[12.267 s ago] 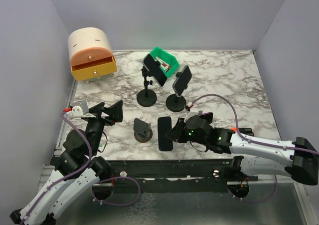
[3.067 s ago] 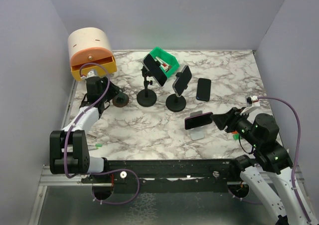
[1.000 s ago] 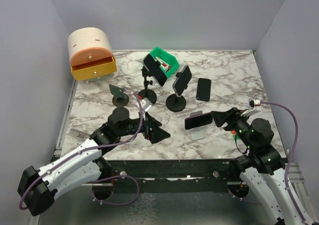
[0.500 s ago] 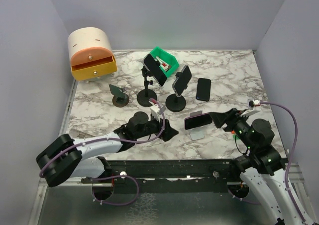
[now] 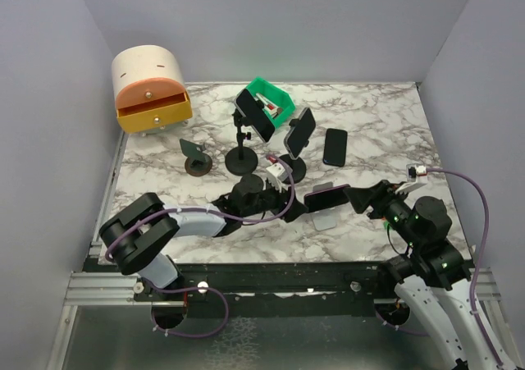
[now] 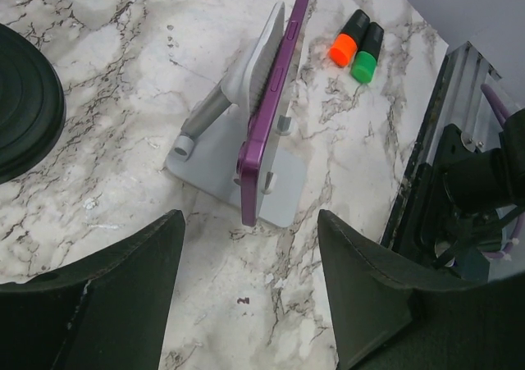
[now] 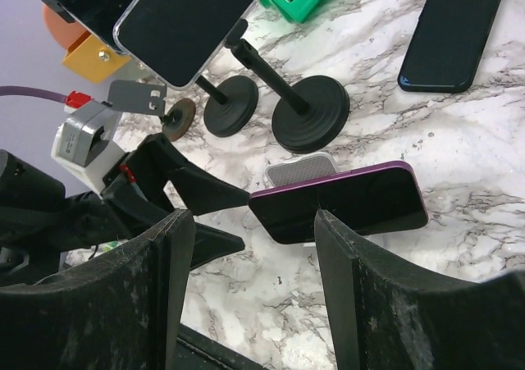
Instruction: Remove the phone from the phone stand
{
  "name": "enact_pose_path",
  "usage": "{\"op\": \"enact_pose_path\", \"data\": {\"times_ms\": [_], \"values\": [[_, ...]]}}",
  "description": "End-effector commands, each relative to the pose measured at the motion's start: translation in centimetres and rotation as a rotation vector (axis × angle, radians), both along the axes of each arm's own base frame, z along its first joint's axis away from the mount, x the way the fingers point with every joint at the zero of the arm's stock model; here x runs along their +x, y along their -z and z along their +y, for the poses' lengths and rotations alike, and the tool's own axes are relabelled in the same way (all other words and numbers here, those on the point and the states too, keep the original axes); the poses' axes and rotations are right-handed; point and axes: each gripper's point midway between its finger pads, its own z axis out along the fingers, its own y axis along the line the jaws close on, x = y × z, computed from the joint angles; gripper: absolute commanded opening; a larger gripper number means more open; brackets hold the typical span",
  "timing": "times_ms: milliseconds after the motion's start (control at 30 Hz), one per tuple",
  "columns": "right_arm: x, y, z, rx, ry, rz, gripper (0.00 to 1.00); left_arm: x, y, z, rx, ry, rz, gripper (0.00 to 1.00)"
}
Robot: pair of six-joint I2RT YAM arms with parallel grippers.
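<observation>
A purple phone [image 5: 326,196] leans in landscape on a small grey stand [image 5: 326,219] near the table's front. My left gripper [image 5: 294,203] is open and empty just left of it. In the left wrist view the phone [image 6: 271,116] shows edge-on on its stand [image 6: 234,161], ahead of the open left gripper [image 6: 250,304]. My right gripper [image 5: 367,199] is open and empty just right of the phone. In the right wrist view the phone [image 7: 340,202] and stand [image 7: 302,171] lie beyond the open right gripper [image 7: 254,304], with the left gripper's fingers [image 7: 197,194] beside it.
Two phones stand on black pole stands [image 5: 254,113] [image 5: 299,132] behind. A loose black phone [image 5: 334,147] lies flat at right. A green bin [image 5: 271,99], an orange drawer unit [image 5: 150,89] and a small empty stand [image 5: 194,155] are further back. Orange and green markers [image 6: 354,38] lie near the phone.
My left arm has swept from the table's left across to the right, and its open gripper is now close to the purple phone. The right arm has moved right and up, and its gripper has opened.
</observation>
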Motion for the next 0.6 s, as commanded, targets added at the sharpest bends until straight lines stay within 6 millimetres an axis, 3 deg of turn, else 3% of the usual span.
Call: {"op": "enact_pose_path", "data": {"times_ms": [0,567], "values": [[-0.7,-1.2,0.4,0.012,-0.03,-0.012,0.65,0.9,-1.3,-1.6,-0.04,0.011,-0.038,0.66],[-0.7,-1.7,0.7,0.02,-0.039,0.006,0.65,1.6,0.0,-2.8,-0.023,0.024,-0.04,0.56]]}}
